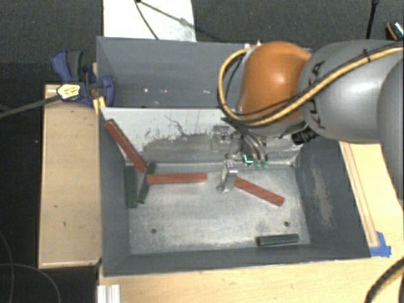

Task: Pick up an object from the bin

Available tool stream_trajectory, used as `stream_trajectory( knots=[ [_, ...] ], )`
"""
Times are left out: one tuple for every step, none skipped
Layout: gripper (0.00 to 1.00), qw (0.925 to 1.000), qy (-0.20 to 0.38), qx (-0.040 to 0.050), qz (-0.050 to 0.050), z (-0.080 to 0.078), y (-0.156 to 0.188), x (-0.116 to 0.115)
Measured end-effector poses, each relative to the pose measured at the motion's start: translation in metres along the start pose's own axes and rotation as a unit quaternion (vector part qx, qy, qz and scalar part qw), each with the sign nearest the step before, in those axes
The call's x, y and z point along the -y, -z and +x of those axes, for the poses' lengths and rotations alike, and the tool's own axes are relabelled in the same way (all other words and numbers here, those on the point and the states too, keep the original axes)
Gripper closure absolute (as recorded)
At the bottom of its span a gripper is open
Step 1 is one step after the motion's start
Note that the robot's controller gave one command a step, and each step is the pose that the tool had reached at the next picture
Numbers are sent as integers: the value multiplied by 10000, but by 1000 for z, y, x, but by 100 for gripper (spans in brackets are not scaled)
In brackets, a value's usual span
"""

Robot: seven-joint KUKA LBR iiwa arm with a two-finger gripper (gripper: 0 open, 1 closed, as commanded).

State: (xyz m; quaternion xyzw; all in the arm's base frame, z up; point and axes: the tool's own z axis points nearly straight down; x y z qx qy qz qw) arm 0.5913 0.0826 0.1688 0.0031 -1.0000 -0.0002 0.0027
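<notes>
My gripper hangs under the orange dome, low in the middle of the bin. Its tip comes down between two red-brown sticks. One of them lies flat to its left. The other slants down to the right, and its upper end lies right beside the tip. I cannot tell whether the tip touches either stick.
A third red-brown stick slants along the left wall. Below it, two dark sticks lean together. Another dark stick lies by the front wall at the right. The arm covers the bin's back right.
</notes>
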Motion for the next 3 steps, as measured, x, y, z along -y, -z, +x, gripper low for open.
stream_trajectory(
  knots=[
    [0, 9994, 352, 0, 2, 1, -103, -17],
    [100, 9995, 328, 40, -4, -2, -98, -17],
    [100, 9939, 1101, 83, 4, 20, 53, -5]
  ],
)
